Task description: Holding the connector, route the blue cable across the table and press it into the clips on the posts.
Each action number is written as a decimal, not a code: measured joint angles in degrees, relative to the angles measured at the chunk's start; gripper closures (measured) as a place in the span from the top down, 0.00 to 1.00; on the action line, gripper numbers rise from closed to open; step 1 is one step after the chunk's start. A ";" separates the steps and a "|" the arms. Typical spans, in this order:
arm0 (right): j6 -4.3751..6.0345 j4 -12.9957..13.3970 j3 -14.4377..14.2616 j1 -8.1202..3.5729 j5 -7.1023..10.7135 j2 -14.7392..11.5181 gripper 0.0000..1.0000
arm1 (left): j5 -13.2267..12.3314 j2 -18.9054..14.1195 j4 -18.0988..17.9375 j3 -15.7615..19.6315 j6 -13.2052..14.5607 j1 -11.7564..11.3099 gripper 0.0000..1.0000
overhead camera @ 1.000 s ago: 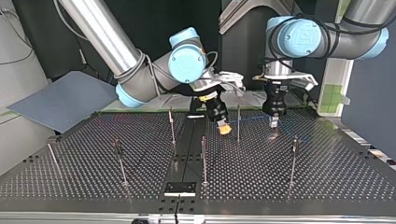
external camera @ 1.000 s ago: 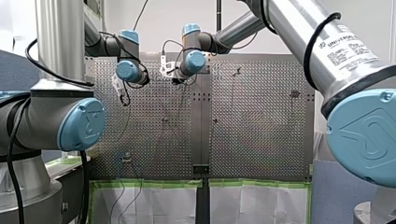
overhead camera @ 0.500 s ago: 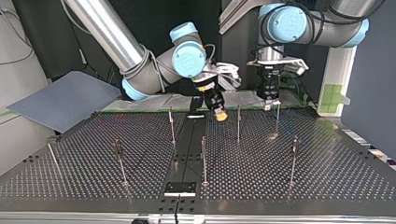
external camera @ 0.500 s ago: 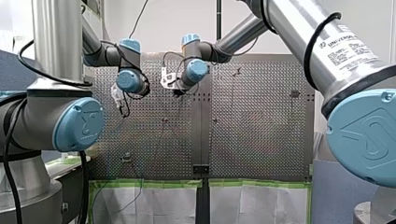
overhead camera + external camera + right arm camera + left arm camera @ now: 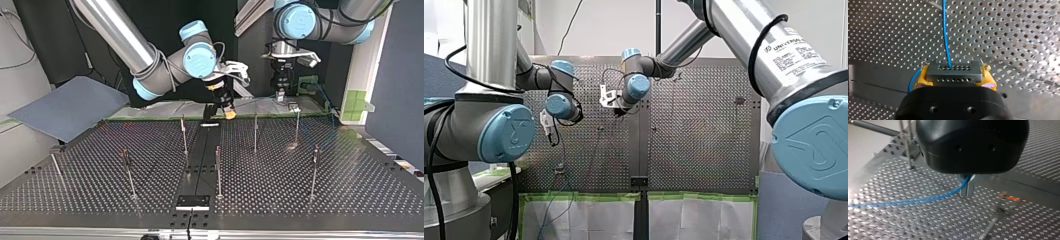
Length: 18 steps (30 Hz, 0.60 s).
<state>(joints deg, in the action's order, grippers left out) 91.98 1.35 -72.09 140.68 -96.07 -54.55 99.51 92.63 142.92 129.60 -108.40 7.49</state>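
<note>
1. One grey connector is clamped between the yellow pads of my right gripper. The pads cover its ends.
2. The blue cable leaves the connector's face straight ahead of that gripper. A short blue loop shows beside one pad, its start hidden.
3. Top view: my right gripper hangs above the table near its 12 o'clock edge. The connector can't be made out there.
4. My left gripper is at about 3 o'clock from the right one, also off the table. Its metal fingers are narrow, with the blue cable pinched between them. The cable then trails low over the holes and is cut off at the frame edge.
5. The cable span between the grippers is too faint to trace in the top view.
6. Several thin posts stand upright. Their tops are too small to read.
7. Front view: wrist joints hide both sets of fingers.
</note>
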 joint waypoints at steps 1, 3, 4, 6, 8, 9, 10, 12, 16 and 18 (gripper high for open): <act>0.12 0.49 -0.36 -0.17 -0.01 0.01 0.00 | -0.27 0.60 -0.57 0.30 -0.02 0.03 0.00; 0.23 1.02 -0.69 -0.40 -0.01 0.04 0.00 | -0.73 1.50 -1.49 0.27 -0.07 0.06 0.00; 0.27 1.24 -0.81 -0.51 -0.01 0.06 0.00 | -0.93 2.11 -1.97 0.07 -0.15 0.06 0.00; 0.30 1.43 -0.94 -0.62 -0.01 0.16 0.00 | -1.13 2.97 -2.54 -0.38 -0.37 0.01 0.00; 0.32 1.59 -1.07 -0.74 0.01 0.43 0.00 | -1.31 4.00 -2.91 -1.04 -0.59 -0.07 0.00; 0.32 1.67 -1.13 -0.79 0.03 0.64 0.00 | -1.44 4.47 -2.99 -1.36 -0.66 -0.10 0.00; 0.32 1.75 -1.18 -0.87 0.04 0.98 0.00 | -1.66 5.12 -3.06 -1.78 -0.75 -0.15 0.00; 0.32 1.84 -1.22 -1.01 0.06 1.56 0.00 | -1.91 6.08 -3.12 -2.33 -0.95 -0.25 0.00; 0.38 2.43 -1.25 -1.49 0.15 3.08 0.00 | -2.48 8.28 -3.10 -3.75 -1.20 -0.39 0.00; 0.59 2.99 -1.26 -1.73 0.20 3.43 0.00 | -2.68 9.17 -3.17 -4.44 -1.16 -0.41 0.00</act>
<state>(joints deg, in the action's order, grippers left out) 92.56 4.34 -73.34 138.95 -95.87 -51.13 96.83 101.81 139.75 125.16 -109.56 7.08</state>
